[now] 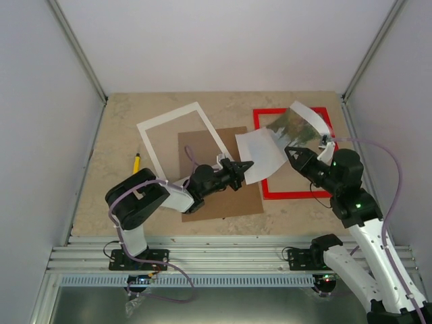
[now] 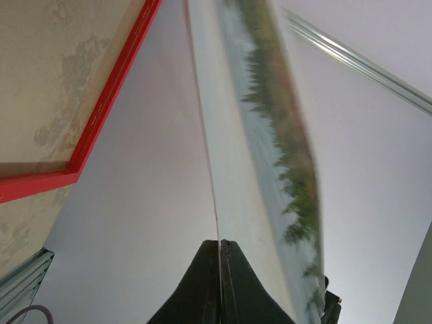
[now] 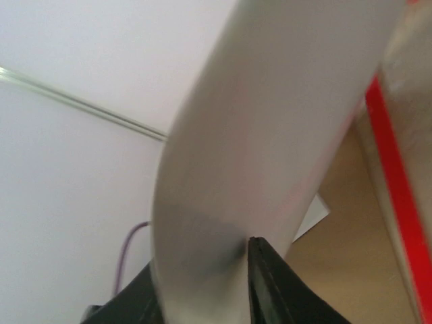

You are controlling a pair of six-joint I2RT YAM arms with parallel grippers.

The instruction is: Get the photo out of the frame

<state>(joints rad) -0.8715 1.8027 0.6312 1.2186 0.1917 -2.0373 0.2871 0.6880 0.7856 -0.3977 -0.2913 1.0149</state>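
The photo (image 1: 262, 155) is curled up off the table between my two grippers, pale part of the print toward the camera and tree print (image 1: 291, 125) showing at its raised far end. My left gripper (image 1: 246, 166) is shut on its left edge; in the left wrist view the jaws (image 2: 220, 244) pinch the sheet edge-on, print side (image 2: 270, 135) to the right. My right gripper (image 1: 294, 152) is opening at its right part, above the frame; in the right wrist view the white sheet (image 3: 256, 135) runs between the fingers (image 3: 264, 283). The red frame (image 1: 259, 145) lies flat at the right, also seen from the left wrist (image 2: 101, 115) and right wrist (image 3: 398, 202).
The white cut-out mat (image 1: 154, 150) lies at the left back. The brown backing board (image 1: 226, 196) lies in the middle under my left arm. A small yellow stick (image 1: 136, 162) lies at the left. Walls close in the table on three sides.
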